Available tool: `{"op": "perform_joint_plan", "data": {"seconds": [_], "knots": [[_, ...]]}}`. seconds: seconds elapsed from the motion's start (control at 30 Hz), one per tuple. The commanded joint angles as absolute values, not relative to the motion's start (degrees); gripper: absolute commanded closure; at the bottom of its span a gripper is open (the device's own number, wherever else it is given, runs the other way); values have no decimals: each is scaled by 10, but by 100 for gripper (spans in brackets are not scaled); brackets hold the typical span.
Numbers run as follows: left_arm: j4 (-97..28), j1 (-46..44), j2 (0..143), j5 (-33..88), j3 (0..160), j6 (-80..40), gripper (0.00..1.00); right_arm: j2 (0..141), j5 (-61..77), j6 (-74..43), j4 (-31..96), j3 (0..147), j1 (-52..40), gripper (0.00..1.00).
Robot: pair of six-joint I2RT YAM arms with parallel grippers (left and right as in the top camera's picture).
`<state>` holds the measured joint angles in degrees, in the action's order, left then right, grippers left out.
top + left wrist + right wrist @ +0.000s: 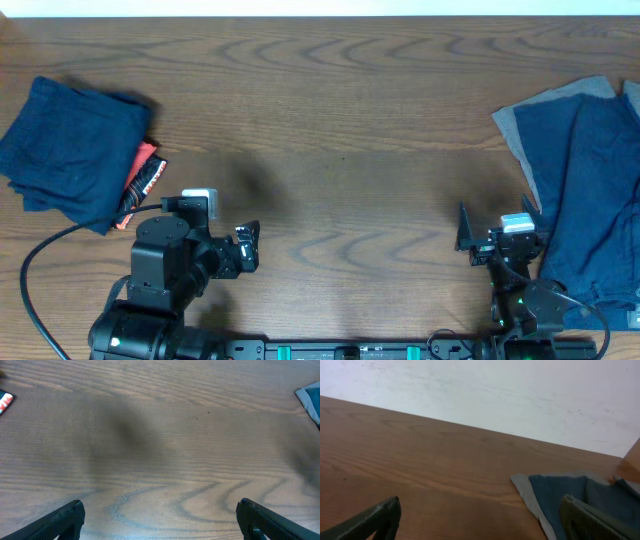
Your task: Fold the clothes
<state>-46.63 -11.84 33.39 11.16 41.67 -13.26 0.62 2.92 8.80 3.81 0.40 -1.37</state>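
The clothes lay in two groups at opposite ends of the table (pixel 340 120). At the left, a folded navy stack (pixel 70 150) sat squared up, with a red and black printed garment (pixel 143 180) tucked under its right edge. This looked like the place for finished pieces, off to the side where it would not be disturbed. At the right, an unfolded navy heap (pixel 590 190) sprawled loosely to the table's edge. A grey-edged garment (pixel 515 130) fanned out from beneath it, and this was probably the work not yet done.

Bare wood lay between the two groups, apparently kept as the spreading area for the next piece.

Both arms sat raised at the near edge. The left jaws pointed over the bare middle, well apart from the folded stack, and were spread wide with nothing between them. The right jaws were likewise parted and held nothing. They sat just beside the heap's near left edge, and the wrist view looked across the grey corner. That was a sensible position for taking the next garment.
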Motion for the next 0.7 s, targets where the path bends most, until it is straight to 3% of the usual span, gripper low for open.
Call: {"op": "perform_joint_plan", "data": {"seconds": [0.0,0.4,0.67], "knots": [[-466,-117,333,104,415,-129,2,3,21,77,41,3,-19,1],[-496,-85,252,20,390,-120,2,3,21,77,41,3,-19,1],[-356,-49,124,8,230,-111,2,3,21,78,41,3,-19,1]]}}
